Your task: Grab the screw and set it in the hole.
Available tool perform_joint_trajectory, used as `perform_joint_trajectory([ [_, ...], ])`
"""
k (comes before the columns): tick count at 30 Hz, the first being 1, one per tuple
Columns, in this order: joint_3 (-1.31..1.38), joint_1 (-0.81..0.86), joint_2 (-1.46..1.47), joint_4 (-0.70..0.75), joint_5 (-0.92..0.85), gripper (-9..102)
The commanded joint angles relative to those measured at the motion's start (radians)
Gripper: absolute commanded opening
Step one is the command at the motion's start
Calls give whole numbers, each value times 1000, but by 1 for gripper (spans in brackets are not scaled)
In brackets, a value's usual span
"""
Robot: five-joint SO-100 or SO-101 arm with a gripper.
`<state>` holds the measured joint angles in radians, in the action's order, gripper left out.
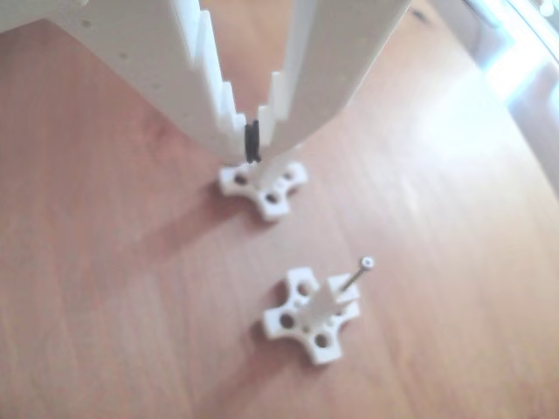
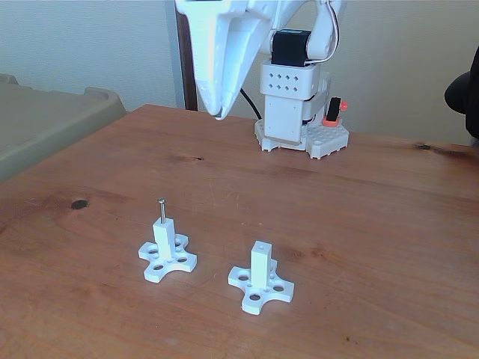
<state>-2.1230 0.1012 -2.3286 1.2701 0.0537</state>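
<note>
Screw (image 2: 161, 210) standing in the hole of the left white post (image 2: 164, 235) in the fixed view, right post's hole (image 2: 260, 244) vacant, gripper (image 2: 218, 114) raised, fingers together, holding nothing, no readable writing

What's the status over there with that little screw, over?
Gripper high above table, jaws look closed, nothing held. Screw upright in left post, fixed view. Right post top hole empty.
</note>
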Motion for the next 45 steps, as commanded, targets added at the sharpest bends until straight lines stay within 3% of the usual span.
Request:
perform_joint_trajectory([
  [1,161,8,58,6,2,2],
  [19,328,21,285,52,12,6],
  [32,379,31,410,11,23,10],
  [35,485,37,589,-32,34,10],
  [45,509,40,620,5,37,10],
])
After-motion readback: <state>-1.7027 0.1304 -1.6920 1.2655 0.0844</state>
